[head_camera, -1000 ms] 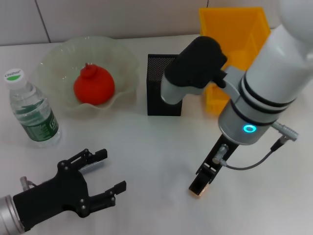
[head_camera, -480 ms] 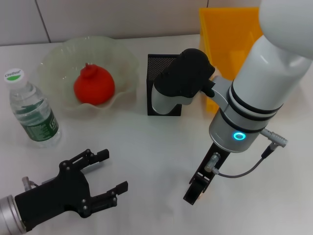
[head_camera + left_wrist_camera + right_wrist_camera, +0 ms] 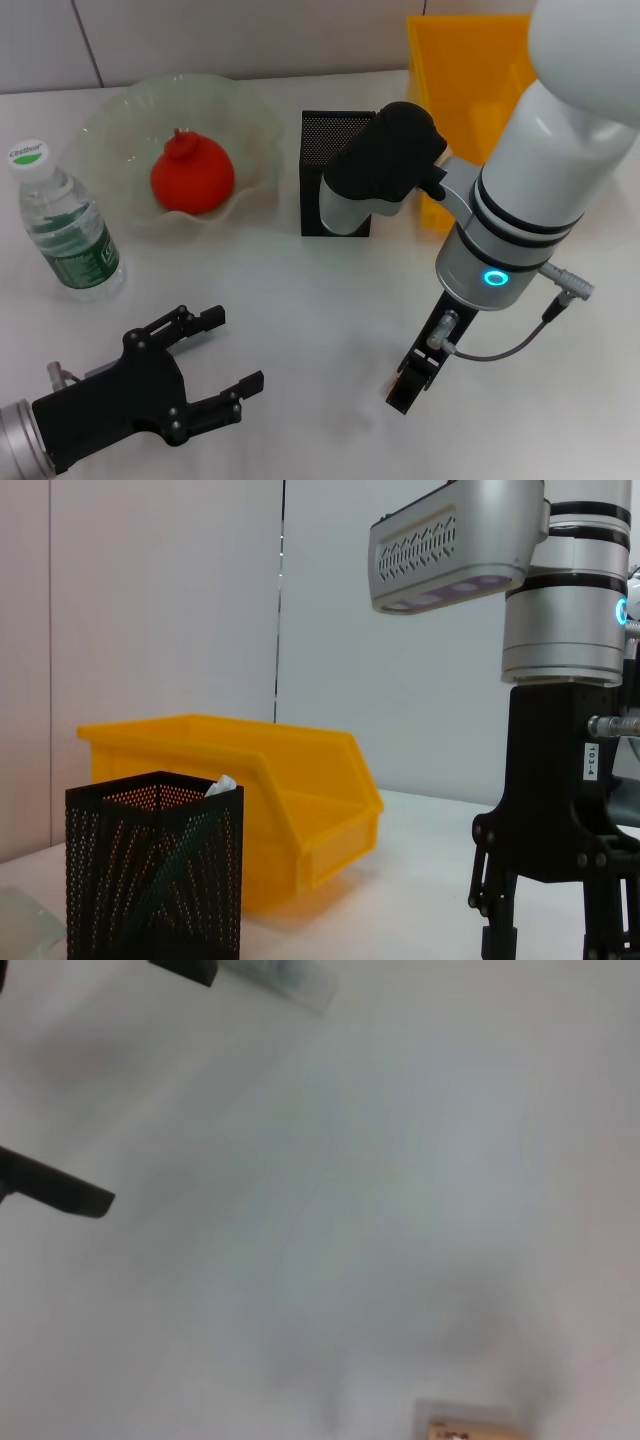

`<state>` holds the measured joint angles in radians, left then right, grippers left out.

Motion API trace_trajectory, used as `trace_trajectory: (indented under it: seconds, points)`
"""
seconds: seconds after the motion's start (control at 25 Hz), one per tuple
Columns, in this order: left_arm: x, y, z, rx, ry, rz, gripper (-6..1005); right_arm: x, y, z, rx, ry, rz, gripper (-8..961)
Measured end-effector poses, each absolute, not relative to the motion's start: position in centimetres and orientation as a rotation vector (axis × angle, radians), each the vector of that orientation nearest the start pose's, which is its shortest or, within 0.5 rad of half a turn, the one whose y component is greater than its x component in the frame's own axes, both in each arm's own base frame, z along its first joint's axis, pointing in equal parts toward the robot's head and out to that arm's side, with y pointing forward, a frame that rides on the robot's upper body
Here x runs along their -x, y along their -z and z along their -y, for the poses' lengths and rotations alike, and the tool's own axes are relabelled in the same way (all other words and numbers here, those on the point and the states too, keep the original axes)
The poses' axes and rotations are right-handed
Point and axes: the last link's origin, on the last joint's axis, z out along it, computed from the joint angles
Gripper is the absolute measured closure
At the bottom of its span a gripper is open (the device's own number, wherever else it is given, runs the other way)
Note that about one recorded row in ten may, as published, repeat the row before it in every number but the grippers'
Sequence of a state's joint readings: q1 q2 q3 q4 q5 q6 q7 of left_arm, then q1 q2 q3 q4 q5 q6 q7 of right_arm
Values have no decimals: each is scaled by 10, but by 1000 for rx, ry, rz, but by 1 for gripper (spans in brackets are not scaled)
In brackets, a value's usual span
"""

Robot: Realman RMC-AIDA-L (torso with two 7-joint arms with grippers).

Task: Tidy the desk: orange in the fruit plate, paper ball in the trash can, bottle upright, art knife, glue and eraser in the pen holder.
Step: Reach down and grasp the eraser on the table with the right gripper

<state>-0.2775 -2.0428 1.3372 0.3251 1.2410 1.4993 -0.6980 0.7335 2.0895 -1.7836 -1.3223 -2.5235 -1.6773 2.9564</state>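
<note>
At the far left of the head view the bottle point(image 3: 62, 225) stands upright on the white table point(image 3: 300, 300), its white cap on top and its long axis vertical. In the lower left corner the left gripper point(image 3: 215, 358) rests low over the table with its black fingers point(image 3: 195, 320) spread apart and grasping nothing. Toward the upper left, the orange point(image 3: 192, 176) sits inside the fruit plate point(image 3: 110, 120), and its stem nub points upward. In the upper middle of the frame the pen holder point(image 3: 325, 140) stands upright; in the left wrist view a slim grey bar, the art knife point(image 3: 185, 855), leans diagonally inside the mesh, with its upper end near the rim. Just right of the pen holder, in the upper right, is the trash can point(image 3: 470, 70), partly hidden by the right arm. The right gripper point(image 3: 405, 390) is at the lower middle right of the frame, pointing down to the table; its fingers are open. In the right wrist view the eraser point(image 3: 468, 1422) shows only as a tan edge at the bottom of the frame, lying on the table, so its long axis cannot be read.
</note>
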Motion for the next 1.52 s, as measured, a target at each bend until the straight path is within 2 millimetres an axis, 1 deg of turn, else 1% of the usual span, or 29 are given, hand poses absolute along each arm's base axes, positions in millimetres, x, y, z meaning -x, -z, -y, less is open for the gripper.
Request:
trace_trajectory:
  seconds: [0.36, 0.68, 1.16, 1.52]
  points:
    - [299, 58, -234, 2613, 904, 317, 164, -137, 70, -308, 2628, 899, -956, 228]
    - [298, 59, -234, 2614, 909, 317, 164, -136, 75, -308, 2637, 881, -939, 234]
    - [297, 60, -231, 2632, 920, 322, 164, -139, 78, -307, 2635, 898, -942, 243]
    - [297, 62, -230, 2652, 912, 314, 165, -140, 80, -309, 2633, 892, -942, 404]
